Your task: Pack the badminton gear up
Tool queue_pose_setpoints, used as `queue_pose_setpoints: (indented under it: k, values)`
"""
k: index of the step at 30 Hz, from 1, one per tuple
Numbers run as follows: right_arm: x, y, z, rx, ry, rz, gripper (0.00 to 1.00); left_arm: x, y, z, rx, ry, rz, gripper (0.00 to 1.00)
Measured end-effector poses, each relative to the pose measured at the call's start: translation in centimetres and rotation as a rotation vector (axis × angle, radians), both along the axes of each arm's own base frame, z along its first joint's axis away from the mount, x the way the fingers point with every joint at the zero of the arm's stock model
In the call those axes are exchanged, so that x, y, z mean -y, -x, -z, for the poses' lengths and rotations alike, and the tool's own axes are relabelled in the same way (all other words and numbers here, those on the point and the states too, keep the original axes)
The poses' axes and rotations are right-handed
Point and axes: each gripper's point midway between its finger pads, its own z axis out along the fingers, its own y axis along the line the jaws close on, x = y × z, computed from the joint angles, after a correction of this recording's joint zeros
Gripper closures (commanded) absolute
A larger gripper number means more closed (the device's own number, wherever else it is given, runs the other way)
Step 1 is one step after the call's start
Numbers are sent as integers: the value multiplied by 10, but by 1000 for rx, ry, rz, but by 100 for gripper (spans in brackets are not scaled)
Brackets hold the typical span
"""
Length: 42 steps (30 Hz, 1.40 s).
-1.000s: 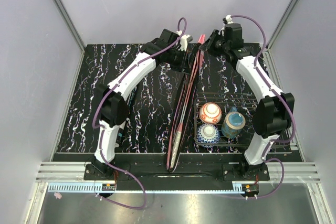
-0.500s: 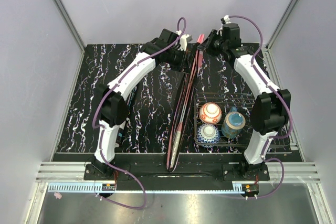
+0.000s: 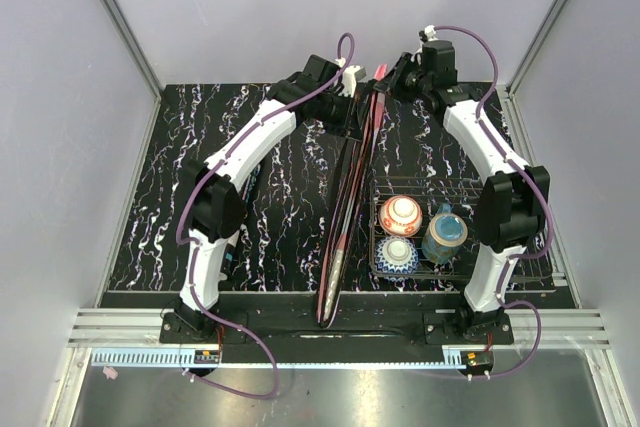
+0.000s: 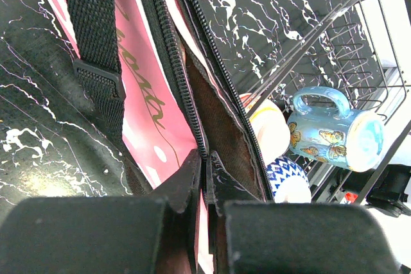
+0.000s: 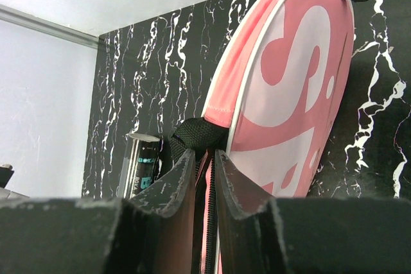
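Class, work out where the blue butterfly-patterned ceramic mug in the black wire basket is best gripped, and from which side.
Probably the handle, from above. The blue butterfly-patterned ceramic mug does not stand mouth-up, and the black wire basket walls in its sides, so one jaw goes on each side of the handle.

Long pink racket cover [image 3: 345, 209] standing on edge, running from near table edge to far middle. Big white lettering on face, white piping, black webbing strap. Black zip parted, dark lining showing. Zip edge pinched by my left gripper [image 4: 205, 166]; my right gripper [image 5: 205, 158] around it at far end, not yet closed. Left of cover, apart from it, black tube [image 5: 142, 163] with teal print lying flat on table
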Motion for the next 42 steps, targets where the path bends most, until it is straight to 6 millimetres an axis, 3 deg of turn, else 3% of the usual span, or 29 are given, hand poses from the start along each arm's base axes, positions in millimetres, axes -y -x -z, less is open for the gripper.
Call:
queue_pose_setpoints:
  k: [8, 20, 23, 29, 37, 42]
  values:
    - [-2, -3, -6, 7, -11, -3, 79, 0, 0, 0, -1, 1, 2, 100]
    - [-6, -4, -2, -5, -24, -16, 77, 0, 1, 0, -4, 3, -1, 100]
    - [-7, -3, -2, -9, -33, -19, 79, 0, 1, 0, -4, 3, -1, 100]
    - [-7, -4, -5, -3, -42, -18, 100, 0, 1, 0, -5, 3, -2, 100]
    - [-13, -5, 0, -4, -95, -21, 100, 0, 0, 0, -15, 1, -22, 100]
    - [-10, 8, 4, -3, -158, 4, 100, 0, 2, 1, -38, 0, -35, 100]
